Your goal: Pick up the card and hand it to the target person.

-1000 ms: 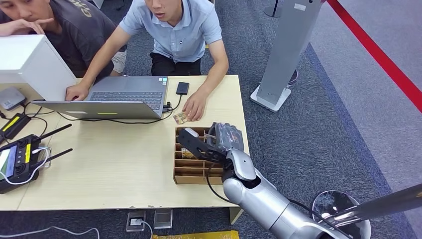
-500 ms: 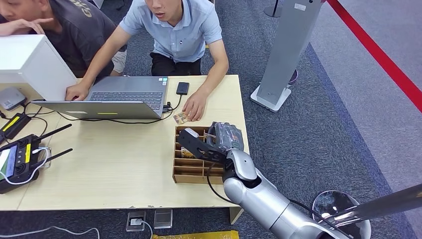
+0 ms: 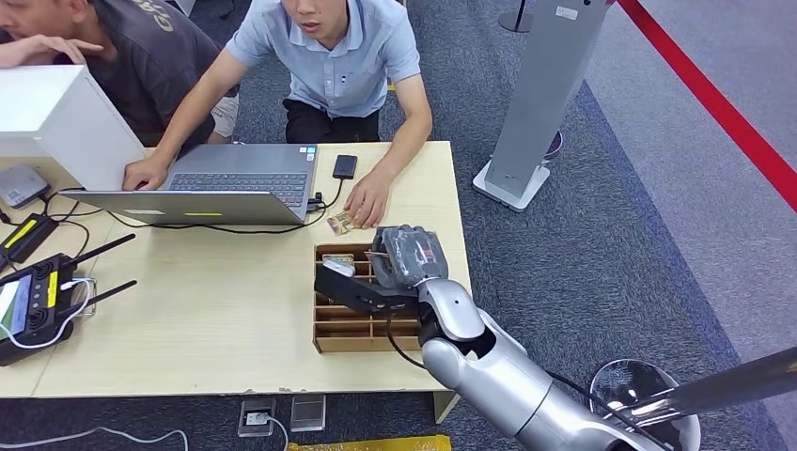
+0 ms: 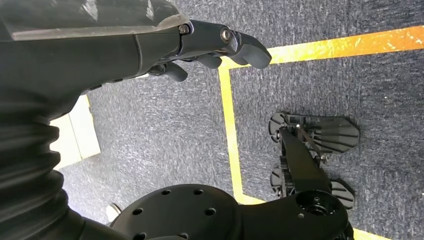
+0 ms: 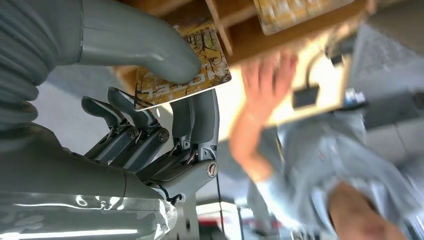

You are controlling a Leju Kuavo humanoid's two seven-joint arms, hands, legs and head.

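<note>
In the right wrist view a brown patterned card (image 5: 182, 70) is pinched between the thick grey thumb (image 5: 135, 40) and the dark fingers (image 5: 195, 120) of my right hand, just clear of the cardboard divider box (image 5: 235, 35). Seen from the head, my right hand (image 3: 406, 256) hovers over the far end of that box (image 3: 357, 343), near the light-blue-shirted person (image 3: 338, 56). That person's hand (image 3: 367, 202) rests on the table beside another card (image 3: 340, 223). My left hand (image 4: 220, 45) hangs over the carpet, holding nothing, fingers loosely apart.
An open laptop (image 3: 235, 178), a small black device (image 3: 345, 166) and cables lie at the table's far side. A remote controller (image 3: 38, 301) and a white box (image 3: 56, 122) sit on the left. A second person (image 3: 141, 47) leans in at far left. A grey stand (image 3: 545, 94) rises right of the table.
My right hand has moved left and a little toward the person, with the card in it. The cardboard box has shifted left on the table.
</note>
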